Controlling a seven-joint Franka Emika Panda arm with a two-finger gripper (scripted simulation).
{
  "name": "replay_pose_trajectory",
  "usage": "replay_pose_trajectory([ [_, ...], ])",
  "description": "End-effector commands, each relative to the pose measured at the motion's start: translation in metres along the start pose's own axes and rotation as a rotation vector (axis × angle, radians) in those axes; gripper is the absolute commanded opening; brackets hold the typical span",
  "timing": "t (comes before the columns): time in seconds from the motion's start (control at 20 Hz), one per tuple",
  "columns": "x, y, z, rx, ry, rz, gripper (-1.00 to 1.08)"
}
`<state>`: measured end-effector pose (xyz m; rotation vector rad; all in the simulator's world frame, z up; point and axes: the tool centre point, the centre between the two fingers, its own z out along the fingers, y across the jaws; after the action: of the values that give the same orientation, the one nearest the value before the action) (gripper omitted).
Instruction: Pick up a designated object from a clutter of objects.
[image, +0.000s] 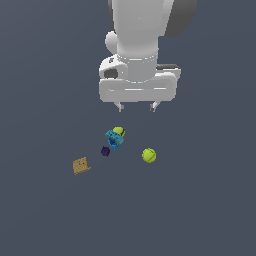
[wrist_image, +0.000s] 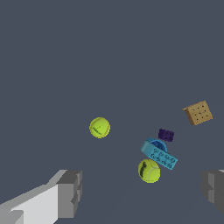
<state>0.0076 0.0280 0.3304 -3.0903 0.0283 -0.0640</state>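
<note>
grey-fingered and spread wide, the gripper (image: 136, 106) hangs above the floor (image: 45, 75) with nothing between its jaws. below it, the clutter sits loose. the teal studded block (wrist_image: 161, 156) lies tilted, touching a blue round cup (wrist_image: 153, 144) and resting against one yellow-green ball (wrist_image: 149, 170). a dark purple cube (wrist_image: 166, 134) sits just beside the cup. the second yellow-green ball (wrist_image: 99, 127) lies well apart, and a tan flat box (wrist_image: 198, 113) lies farther out beyond the cube.
</note>
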Motion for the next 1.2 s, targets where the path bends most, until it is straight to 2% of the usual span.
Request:
replay_pose_trajectory([
  [0.0,0.000,0.000,0.000,0.000,0.000,0.000,1.00],
  [0.65,0.009,0.011,-0.001,0.001,0.005,0.022,1.00],
  [1.15,0.007,0.019,0.014,-0.003,0.002,-0.053,1.00],
])
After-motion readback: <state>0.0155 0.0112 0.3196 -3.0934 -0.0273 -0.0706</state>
